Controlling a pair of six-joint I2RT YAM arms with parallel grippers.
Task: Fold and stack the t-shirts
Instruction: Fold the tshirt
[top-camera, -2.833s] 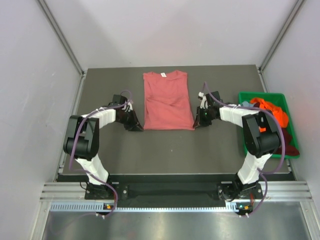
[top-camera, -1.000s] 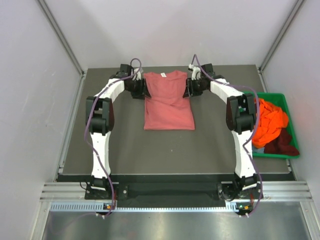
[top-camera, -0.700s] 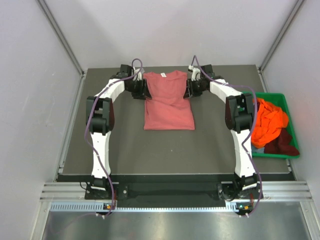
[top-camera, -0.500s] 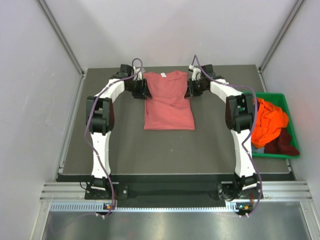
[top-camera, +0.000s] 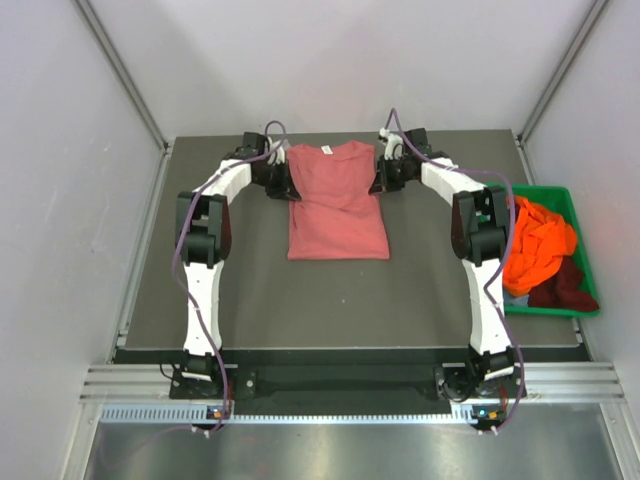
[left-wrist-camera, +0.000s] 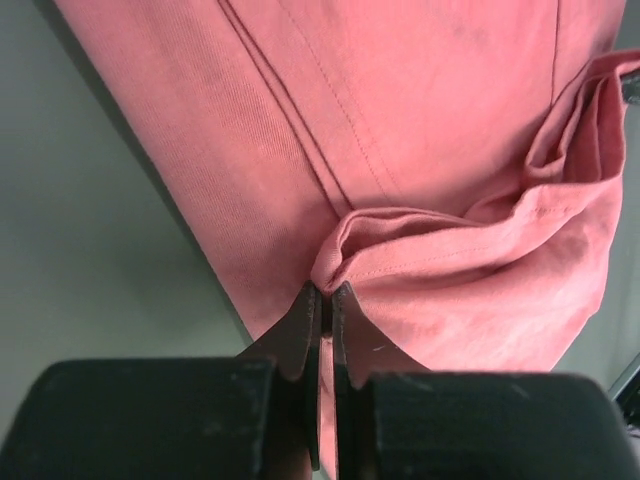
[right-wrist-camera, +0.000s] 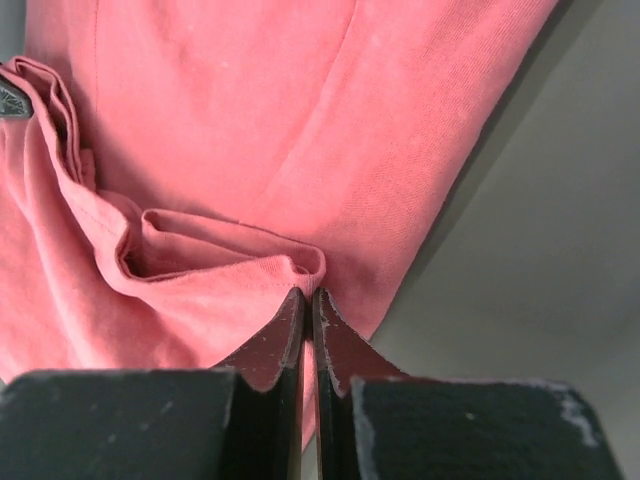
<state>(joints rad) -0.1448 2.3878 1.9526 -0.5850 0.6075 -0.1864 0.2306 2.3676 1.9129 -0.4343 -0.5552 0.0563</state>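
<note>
The left tool (left-wrist-camera: 325, 292) is clenched on a fold at the middle of the pink shirt's left side. The right tool (right-wrist-camera: 308, 295) pinches the middle of the right side. The shirt lies flat by the worktop's (top-camera: 250, 300) far edge.

The left gripper (left-wrist-camera: 322, 294) is pinching a raised fold of the salmon-pink t-shirt (left-wrist-camera: 420, 110) between its two dark fingers (left-wrist-camera: 296, 335), which are pressing together with only a thin sliver of cloth between them. The fabric is bunching into a small ridge just above the fingertips, and stitched seams are running diagonally across the flatter cloth beyond. The shirt is lying on the grey table (left-wrist-camera: 80, 250), which is showing at the left.
</note>
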